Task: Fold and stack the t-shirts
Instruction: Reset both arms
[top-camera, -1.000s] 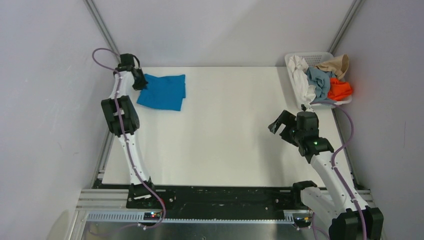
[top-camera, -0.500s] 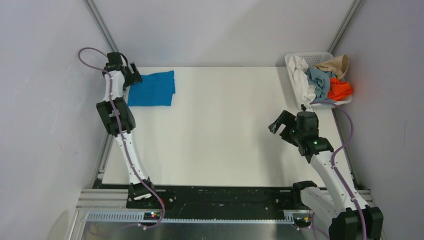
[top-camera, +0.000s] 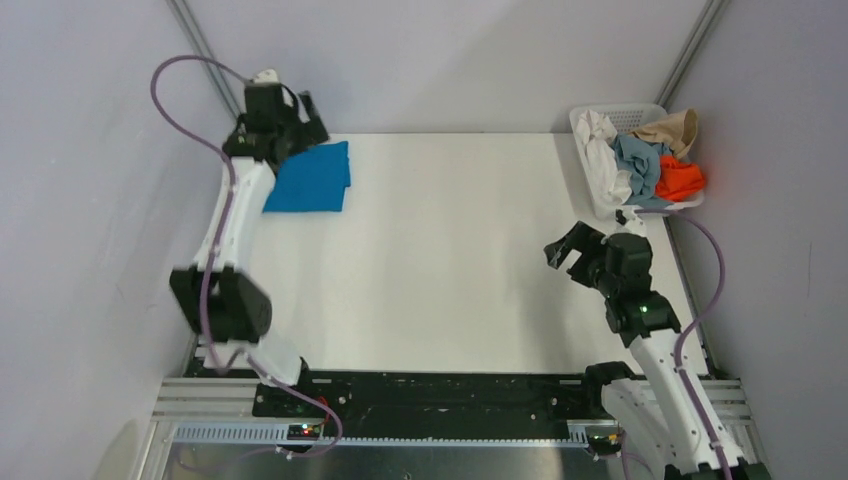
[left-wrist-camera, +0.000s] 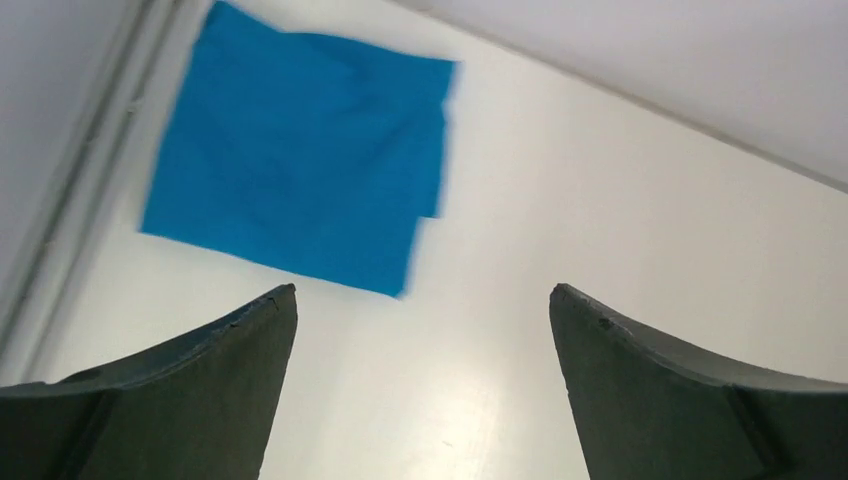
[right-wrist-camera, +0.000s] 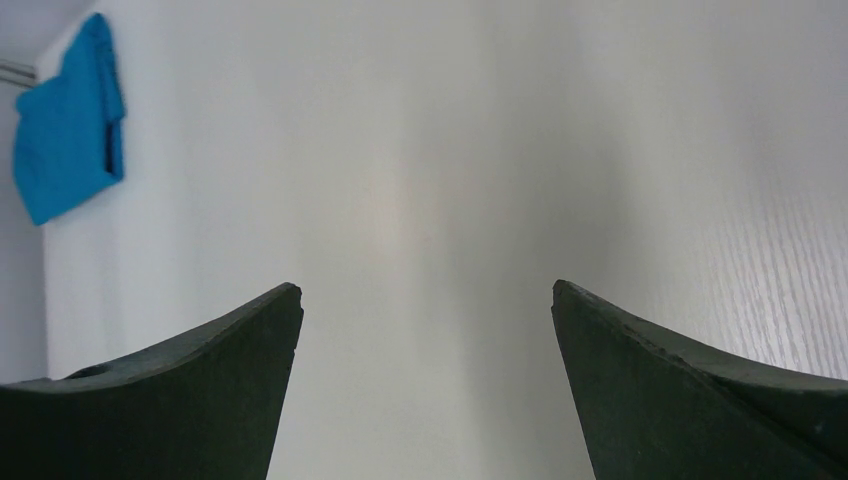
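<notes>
A vivid blue t-shirt (top-camera: 310, 178) lies folded flat at the table's far left corner; it also shows in the left wrist view (left-wrist-camera: 295, 190) and, far off, in the right wrist view (right-wrist-camera: 65, 130). My left gripper (top-camera: 308, 120) hangs above the shirt's far edge, open and empty (left-wrist-camera: 422, 300), apart from the cloth. White (top-camera: 603, 160), grey-blue (top-camera: 640, 160), tan (top-camera: 672, 128) and orange (top-camera: 680, 180) t-shirts sit heaped in the basket. My right gripper (top-camera: 565, 245) hovers open over bare table (right-wrist-camera: 427, 295), holding nothing.
The white lattice basket (top-camera: 625, 110) stands at the far right corner against the wall. Metal frame posts run up from both back corners. The white table (top-camera: 450, 260) stretches between the arms.
My left gripper has opened and let go of the blue shirt, then lifted back toward the far wall. The shirt was slid left first. The right arm shifted slightly.
</notes>
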